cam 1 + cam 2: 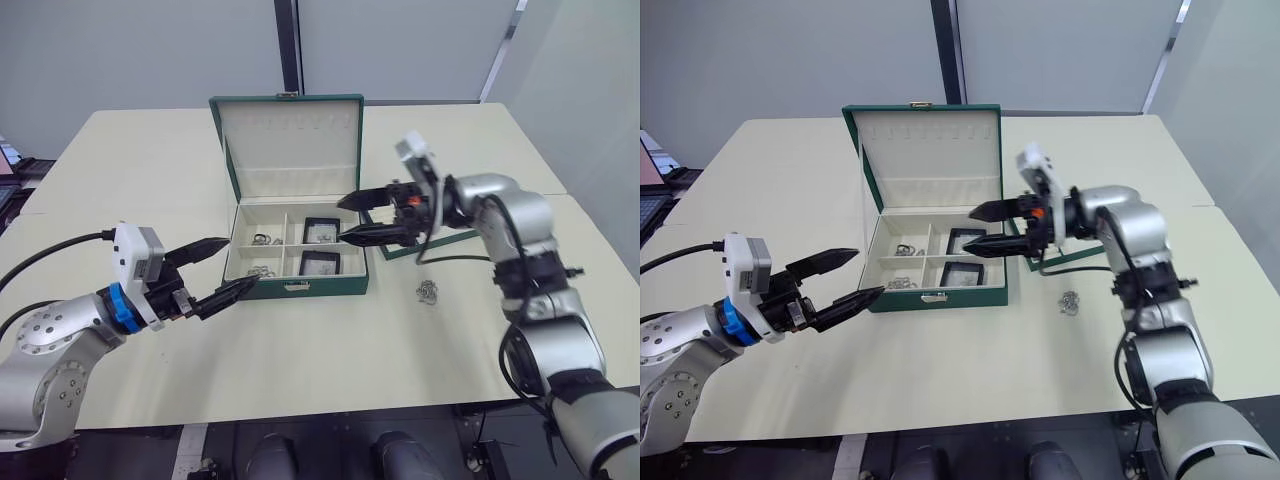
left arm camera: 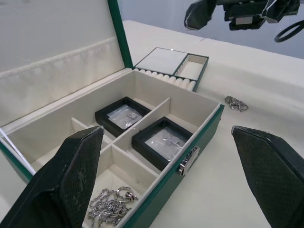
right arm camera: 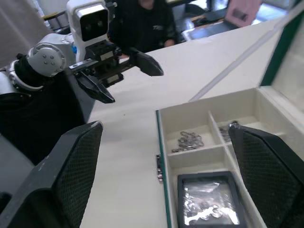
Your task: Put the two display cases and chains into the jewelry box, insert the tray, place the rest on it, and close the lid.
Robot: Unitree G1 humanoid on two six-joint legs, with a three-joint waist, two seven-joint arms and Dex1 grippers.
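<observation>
Grey wall panels stand behind a cream tabletop (image 1: 300, 370). Wide open and empty, the right gripper (image 1: 352, 218) is held above the jewelry box (image 1: 300, 288) at its right edge. Just beyond, the tray (image 2: 168, 66) is seen: light, rigid, best pinched by its green rim. A chain (image 1: 427, 292) is left nearer the front edge.

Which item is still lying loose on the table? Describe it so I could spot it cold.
Start at the open jewelry box in the middle of the table. Look to the robot's right of its front corner: the small silvery chain lies alone on the bare tabletop, unlike the chains already in the box's compartments.
</observation>
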